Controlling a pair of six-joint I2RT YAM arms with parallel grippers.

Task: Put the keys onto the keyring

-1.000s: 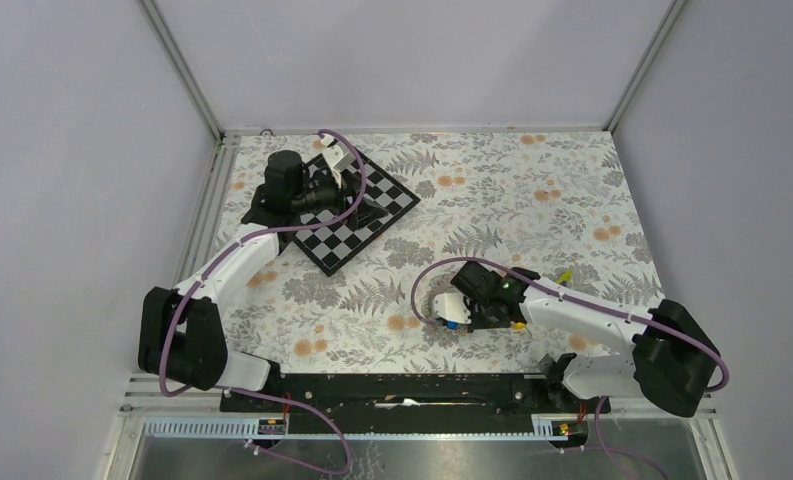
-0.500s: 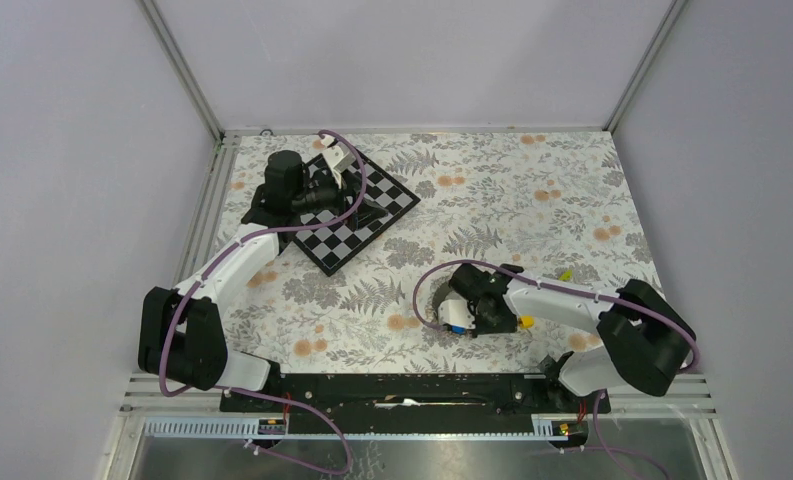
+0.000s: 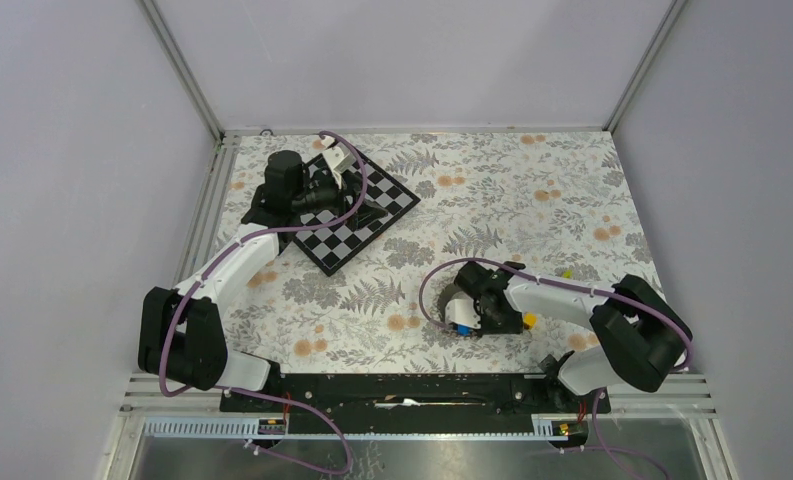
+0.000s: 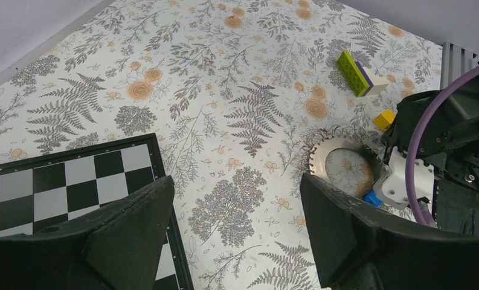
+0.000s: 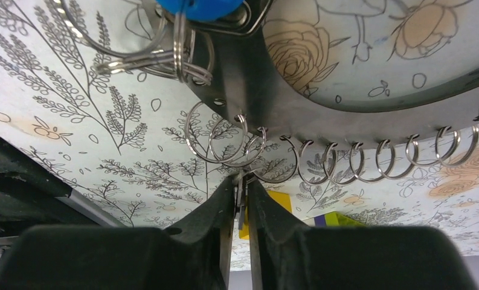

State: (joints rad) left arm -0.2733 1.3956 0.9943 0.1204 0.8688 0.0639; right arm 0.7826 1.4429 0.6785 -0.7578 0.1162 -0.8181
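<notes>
The keyring [image 4: 339, 148] is a grey-silver loop edged with small wire rings, lying on the floral cloth; it also shows in the top view [image 3: 450, 298] and the right wrist view [image 5: 345, 115]. The blue key [image 5: 200, 7] sits at its edge with small split rings on it, and also shows in the left wrist view [image 4: 372, 197]. The black key is not visible. My right gripper [image 5: 241, 194] is shut on a thin metal piece at the keyring's ringed edge. My left gripper [image 4: 234, 193] is open and empty above the chessboard's corner, far from the keyring.
A black-and-white chessboard [image 3: 344, 242] lies at the back left under the left arm. A small yellow cube [image 3: 529, 320] sits just right of the right gripper. A purple-and-lime stick [image 3: 565, 271] lies further right. A purple cable [image 3: 427, 290] loops over the keyring.
The right arm has folded in, its elbow swinging left and back, while its gripper stays at the keyring. The left arm has not moved.
</notes>
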